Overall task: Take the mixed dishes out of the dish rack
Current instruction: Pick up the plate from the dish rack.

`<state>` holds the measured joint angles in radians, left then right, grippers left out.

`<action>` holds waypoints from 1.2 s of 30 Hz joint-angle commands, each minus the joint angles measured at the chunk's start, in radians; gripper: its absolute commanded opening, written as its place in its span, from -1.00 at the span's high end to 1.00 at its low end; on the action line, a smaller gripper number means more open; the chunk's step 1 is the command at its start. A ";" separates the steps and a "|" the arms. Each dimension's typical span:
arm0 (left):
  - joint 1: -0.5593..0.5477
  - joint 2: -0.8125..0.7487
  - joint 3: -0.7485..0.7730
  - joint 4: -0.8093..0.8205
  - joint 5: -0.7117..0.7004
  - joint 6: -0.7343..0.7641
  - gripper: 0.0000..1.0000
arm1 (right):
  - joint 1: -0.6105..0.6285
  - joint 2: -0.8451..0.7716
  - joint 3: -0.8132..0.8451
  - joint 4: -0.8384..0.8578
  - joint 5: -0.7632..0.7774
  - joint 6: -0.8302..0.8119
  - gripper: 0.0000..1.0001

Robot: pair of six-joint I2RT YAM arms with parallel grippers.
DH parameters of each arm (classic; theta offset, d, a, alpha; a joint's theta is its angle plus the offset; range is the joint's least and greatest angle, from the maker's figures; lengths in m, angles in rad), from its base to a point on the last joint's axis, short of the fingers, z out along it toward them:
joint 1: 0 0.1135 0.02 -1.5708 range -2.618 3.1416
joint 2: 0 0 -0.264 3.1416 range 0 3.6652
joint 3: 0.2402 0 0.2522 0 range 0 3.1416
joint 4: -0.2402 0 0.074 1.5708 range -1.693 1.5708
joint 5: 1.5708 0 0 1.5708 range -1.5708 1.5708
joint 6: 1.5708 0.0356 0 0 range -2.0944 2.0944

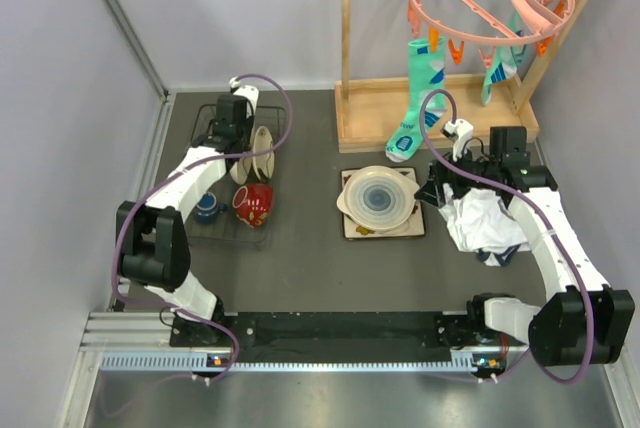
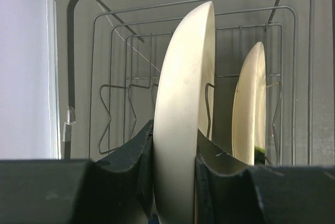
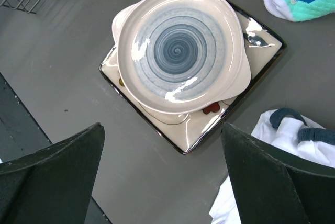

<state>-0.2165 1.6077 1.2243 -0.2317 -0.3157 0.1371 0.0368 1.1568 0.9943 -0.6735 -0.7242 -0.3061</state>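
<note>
- Our left gripper (image 2: 175, 130) is pinched onto the rim of a large cream ceramic dish (image 2: 186, 93), one pad on each face. We reckon edge-on is the only way in, since it stands upright between the tines.
- That arm stretches from the near edge to the far end of the black thin-wire dish rack (image 1: 240, 234), by the left edge of the dark grey table (image 1: 310, 268).
- A second cream dish (image 2: 250, 109) stands just beside. The red patterned mug (image 1: 254, 203) and dark blue mug (image 1: 208, 208) sit at the rack's near end.
- Our right gripper (image 3: 162, 135), wide and empty, points down from a bent arm at the blue-ringed round plate (image 3: 180, 51), which is stacked on the square cream floral plate (image 3: 199, 125) mid-table.
</note>
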 commanded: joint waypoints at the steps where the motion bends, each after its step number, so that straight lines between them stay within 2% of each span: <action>1: 0.003 -0.043 0.058 0.008 0.010 -0.011 1.00 | -0.008 0.003 0.003 0.018 -0.024 -0.021 -0.84; 16: 0.003 -0.101 0.155 -0.038 -0.023 0.001 1.00 | -0.008 0.004 0.003 0.015 -0.032 -0.022 -0.84; 26: 0.003 -0.173 0.303 -0.101 -0.017 0.013 1.00 | -0.006 0.009 0.003 0.014 -0.032 -0.022 -0.84; 33: 0.003 -0.198 0.432 -0.219 0.139 -0.059 1.00 | -0.008 0.006 0.006 0.015 -0.034 -0.021 -0.84; 36: 0.003 -0.207 0.445 -0.241 0.286 -0.112 1.00 | -0.008 0.000 0.003 0.020 -0.029 -0.016 -0.85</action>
<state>-0.2119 1.4403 1.6207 -0.4370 -0.2108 0.1074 0.0368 1.1660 0.9943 -0.6765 -0.7280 -0.3119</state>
